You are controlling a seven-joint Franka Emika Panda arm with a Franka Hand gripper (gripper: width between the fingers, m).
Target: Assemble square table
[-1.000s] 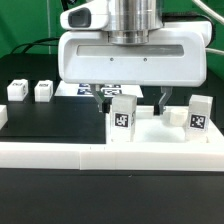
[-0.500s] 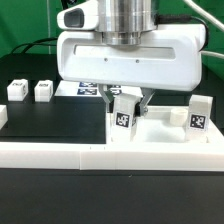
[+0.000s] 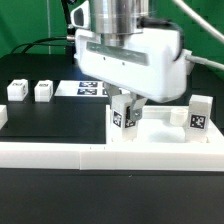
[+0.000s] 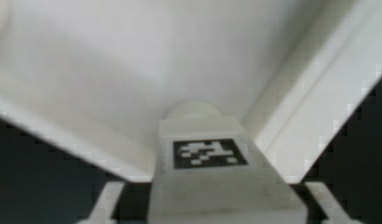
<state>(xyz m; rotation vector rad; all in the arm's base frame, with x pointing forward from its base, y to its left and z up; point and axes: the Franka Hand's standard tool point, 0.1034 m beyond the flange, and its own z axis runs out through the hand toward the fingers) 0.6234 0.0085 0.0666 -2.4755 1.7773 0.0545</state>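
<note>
My gripper (image 3: pixel 124 106) is shut on a white leg block (image 3: pixel 123 114) with a black-and-white tag, holding it upright in a corner of the square table's white slab (image 3: pixel 160 134). In the wrist view the same leg block (image 4: pixel 209 150) sits between my fingers (image 4: pixel 120 204), with the slab (image 4: pixel 99 80) beyond it. Another leg block (image 3: pixel 198 114) stands upright on the slab at the exterior view's right. Two more leg blocks (image 3: pixel 15 90) (image 3: pixel 42 90) stand on the black table at the far left.
A long low white rail fence (image 3: pixel 90 156) runs along the front of the work area. The marker board (image 3: pixel 88 89) lies behind my gripper. Bare black table (image 3: pixel 55 120) stretches left of the slab.
My jaws went from open to shut on the leg block. Since then the hand has turned and shifted a little, turning the block with it.
</note>
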